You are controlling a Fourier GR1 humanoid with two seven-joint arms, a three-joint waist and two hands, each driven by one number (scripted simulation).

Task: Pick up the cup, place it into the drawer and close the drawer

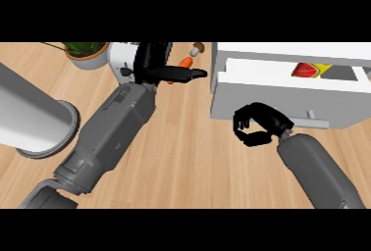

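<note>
- A wooden counter [181, 162] is being viewed from steeply above; a broad stretch of bare wood is lying open between the two forearms and toward the lower edge.
- A large grey cylinder [33, 122] with a flared rim is lying tilted at the left edge, narrowing the room on that side.
- A white drawer unit [282, 105] is standing at the upper right, with its drawer [290, 76] pulled open toward the bottom of the view and a small grey handle [313, 119] showing on its front.
- Inside the drawer, a red and yellow item [310, 70] is resting near the right end; whether this is the cup cannot be told, so its long axis is being left unstated.
- The left hand [170, 73] is stretched toward the top, fingers extended and released, over a white object [123, 56] and beside an orange piece [185, 62].
- The right hand [257, 125] is loosely curled, holding nothing visible, just against the unit's lower front.
- A potted plant [87, 53] is sitting at the upper left.
</note>
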